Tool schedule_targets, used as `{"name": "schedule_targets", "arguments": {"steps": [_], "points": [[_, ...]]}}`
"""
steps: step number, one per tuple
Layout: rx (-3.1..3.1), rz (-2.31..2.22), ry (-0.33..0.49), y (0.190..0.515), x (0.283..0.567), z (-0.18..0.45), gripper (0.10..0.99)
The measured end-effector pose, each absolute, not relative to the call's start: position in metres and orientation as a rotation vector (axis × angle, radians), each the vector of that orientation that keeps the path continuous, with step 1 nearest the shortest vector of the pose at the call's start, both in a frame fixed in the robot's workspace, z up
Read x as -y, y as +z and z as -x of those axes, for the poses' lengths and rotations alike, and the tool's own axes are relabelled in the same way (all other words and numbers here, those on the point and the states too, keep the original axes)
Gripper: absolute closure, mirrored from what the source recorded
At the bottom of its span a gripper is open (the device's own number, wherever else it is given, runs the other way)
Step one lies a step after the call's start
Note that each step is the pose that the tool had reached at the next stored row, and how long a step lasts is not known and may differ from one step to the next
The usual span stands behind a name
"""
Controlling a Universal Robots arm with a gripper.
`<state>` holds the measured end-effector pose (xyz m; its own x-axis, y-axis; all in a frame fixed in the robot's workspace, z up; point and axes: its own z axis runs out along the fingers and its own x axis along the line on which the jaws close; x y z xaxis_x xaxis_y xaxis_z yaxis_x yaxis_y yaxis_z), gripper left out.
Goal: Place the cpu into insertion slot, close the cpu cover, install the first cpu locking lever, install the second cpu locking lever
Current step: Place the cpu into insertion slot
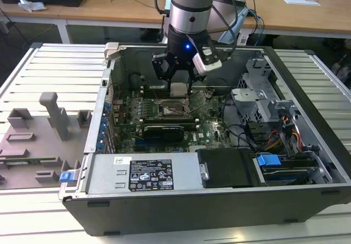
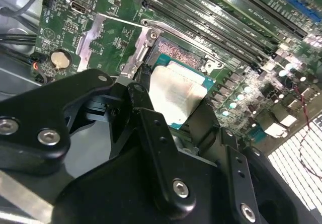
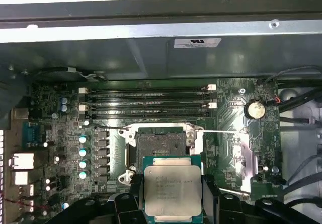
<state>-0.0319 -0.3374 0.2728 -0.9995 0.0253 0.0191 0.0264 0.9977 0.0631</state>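
Claw [image 3: 172, 198] is gripping the cpu [image 3: 172, 186] by two opposite edges in the first wrist view, one finger [image 3: 135, 196] per side, metal lid facing up. It is holding the chip flat, prob. so it can go down level w/o tilting onto the contacts. The insertion slot [image 3: 160, 144] is sitting bare just beyond the chip, w/ nothing in it. The cpu cover [image 3: 247, 156] is lying flipped open to one side, clear of the opening, and a thin locking lever [image 3: 108, 128] is sticking out unlatched, which is leaving the way in free. Memory slots [image 3: 146, 103] are running along the far side of the socket.

In the second wrist view the claw [image 2: 173, 105] is showing from the side, black links bracketing the cpu [image 2: 176, 90]. The chip is hanging partly over the insertion slot [image 2: 183, 58], near it but not seated: whether it is touching the rim I can't tell. The cpu cover [image 2: 95, 40] is standing swung back beside the socket, approx. at its hinge.

In the exterior view the arm [image 1: 189, 8] is reaching straight down into the open PC case [image 1: 219, 211] on the slatted bench [image 1: 49, 63]. The claw [image 1: 179, 90] is hovering just above the insertion slot [image 1: 171, 111], well apart from the power supply [image 1: 145, 174]. Judging by all this, step one is in progress; cover and levers are waiting undone.
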Motion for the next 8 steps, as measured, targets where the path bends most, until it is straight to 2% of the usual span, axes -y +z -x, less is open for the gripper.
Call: {"name": "schedule_targets", "arguments": {"steps": [8], "points": [[3.122,0.040,-0.094,0.259,0.330,0.032,0.541]]}}
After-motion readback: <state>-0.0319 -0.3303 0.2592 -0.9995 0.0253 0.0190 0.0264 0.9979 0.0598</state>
